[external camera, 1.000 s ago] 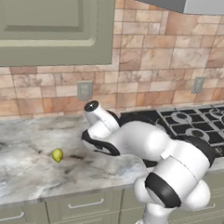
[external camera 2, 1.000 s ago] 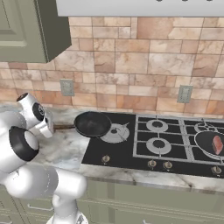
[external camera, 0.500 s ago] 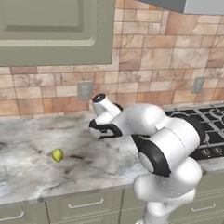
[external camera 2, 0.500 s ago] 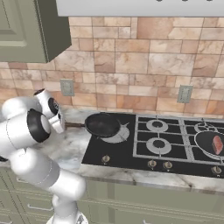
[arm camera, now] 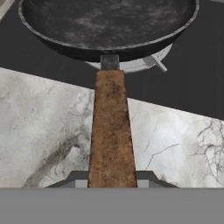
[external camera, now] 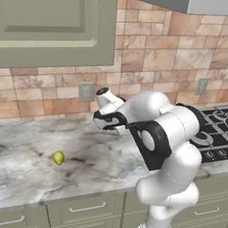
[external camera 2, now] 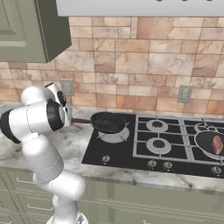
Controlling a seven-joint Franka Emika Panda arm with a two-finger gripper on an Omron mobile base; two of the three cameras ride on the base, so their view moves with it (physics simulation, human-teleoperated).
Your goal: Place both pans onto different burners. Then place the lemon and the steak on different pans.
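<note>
The gripper [arm camera: 112, 181] is closed tight on the brown wooden handle [arm camera: 112, 131] of a black pan [external camera 2: 107, 122]. It holds the far end of the handle, likely so the pan can reach out over the cooktop [external camera 2: 175, 151]. The pan hangs just above the near left burner [external camera 2: 114, 136], which looks like the spot where it should go. The other pan [external camera 2: 211, 143] already sits on a burner far to the right, with the steak [external camera 2: 217, 145] in it. The lemon [external camera: 58, 157] waits on the counter [external camera: 28, 168], well away from the stove.
</note>
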